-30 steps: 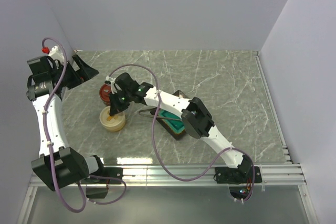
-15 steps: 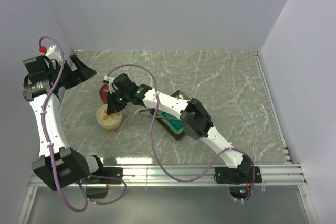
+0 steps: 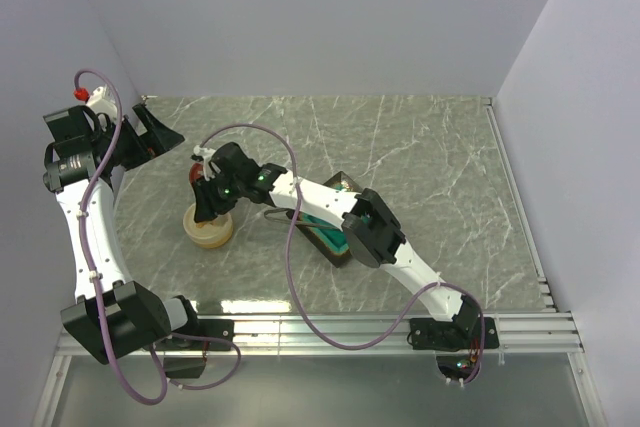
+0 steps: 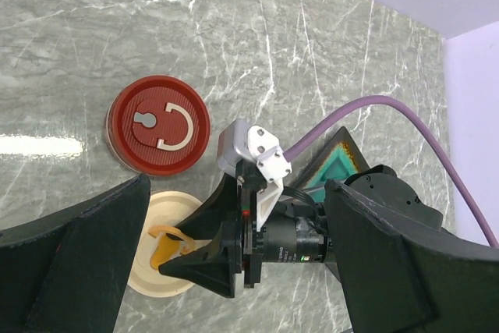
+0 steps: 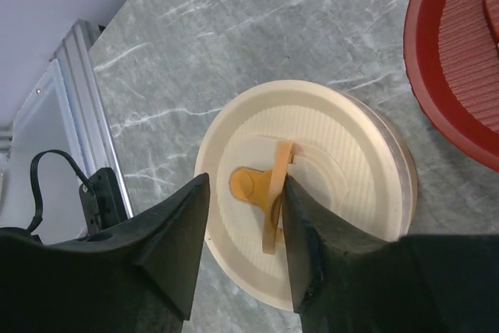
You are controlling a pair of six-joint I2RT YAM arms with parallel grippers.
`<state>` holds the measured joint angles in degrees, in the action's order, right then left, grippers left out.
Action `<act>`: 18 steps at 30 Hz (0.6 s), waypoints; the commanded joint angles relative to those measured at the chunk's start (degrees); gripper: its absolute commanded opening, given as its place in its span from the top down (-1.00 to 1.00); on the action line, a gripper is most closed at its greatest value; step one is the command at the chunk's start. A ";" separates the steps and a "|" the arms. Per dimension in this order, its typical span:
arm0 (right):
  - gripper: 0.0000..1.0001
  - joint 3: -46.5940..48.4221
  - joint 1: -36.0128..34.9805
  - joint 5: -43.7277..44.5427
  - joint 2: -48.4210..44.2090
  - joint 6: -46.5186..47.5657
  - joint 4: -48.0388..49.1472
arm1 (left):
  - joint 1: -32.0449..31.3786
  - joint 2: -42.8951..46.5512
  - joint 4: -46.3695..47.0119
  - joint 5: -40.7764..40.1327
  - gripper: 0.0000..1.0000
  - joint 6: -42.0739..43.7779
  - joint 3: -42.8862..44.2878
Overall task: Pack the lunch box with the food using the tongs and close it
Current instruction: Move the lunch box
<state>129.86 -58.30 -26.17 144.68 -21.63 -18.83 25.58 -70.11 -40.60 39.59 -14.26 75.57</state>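
**Right claw** [image 5: 244, 185]: half spread, straddling the upright orange ring [image 5: 273, 208] on the cream tub lid [image 5: 335, 161]; pinching nothing.
**Left claw** [image 4: 238, 186]: spread wide, idle above.
**Red tub** [image 5: 460, 60]: just beside the cream one, lidded.
**Lunch box** [image 3: 328, 230] and **tongs** [image 3: 270, 214]: under the right forearm, untouched.
**Food:** not visible, probably inside the tubs.
**Handling note:** centre the ring between the fingers, close squarely, and lift straight up so the tub does not drag.
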 commanded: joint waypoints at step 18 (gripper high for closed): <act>-0.25 -1.19 1.08 4.38 -4.67 0.80 -1.39 | 0.43 2.69 1.84 2.77 -0.99 0.37 0.89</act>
<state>129.73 -58.04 -21.87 143.59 -20.38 -19.77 25.74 -69.34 -40.38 40.77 -14.28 75.57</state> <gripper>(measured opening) 0.623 0.995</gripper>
